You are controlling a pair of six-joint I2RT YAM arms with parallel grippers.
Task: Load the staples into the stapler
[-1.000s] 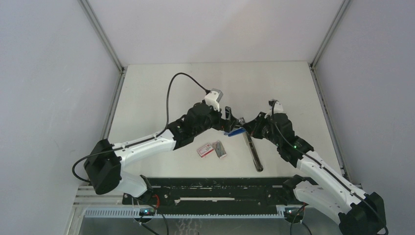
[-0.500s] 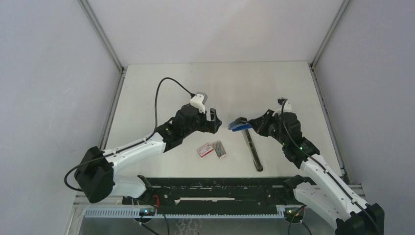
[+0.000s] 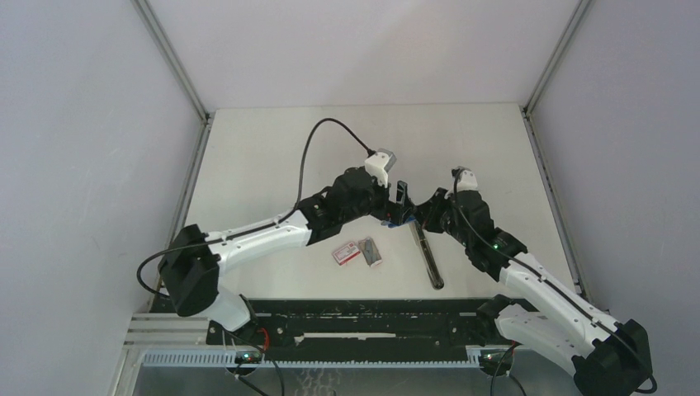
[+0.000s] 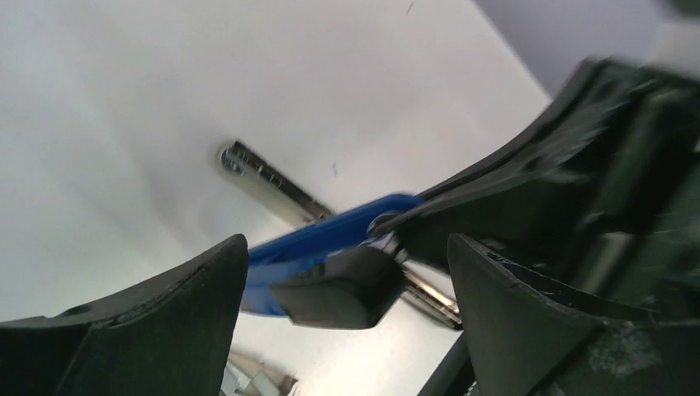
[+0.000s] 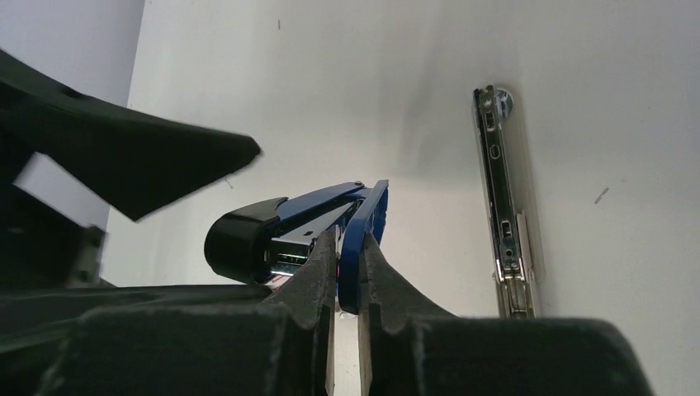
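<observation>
Inside my left gripper (image 3: 399, 206): blue stapler arm (image 4: 330, 239) sits in the gap; my right gripper (image 5: 347, 272) crowds it from the right.
Centre right: metal rail (image 3: 427, 254) lies across the way.
Lower centre: staples box (image 3: 345, 252), grey tray (image 3: 372, 251).
Upper table (image 3: 272, 148): open room to pass.

Left gripper (image 3: 402, 203) back at stapler (image 4: 322, 241)

Much hidden where the two arms meet

From above, the stapler (image 3: 395, 221) shows only a blue sliver between the left gripper (image 3: 399, 205) and right gripper (image 3: 415, 218); print on the staples box (image 3: 346, 252) is too small to read; the left wrist view blurs its own fingers (image 4: 157, 330), cut off at the bottom edge.
</observation>
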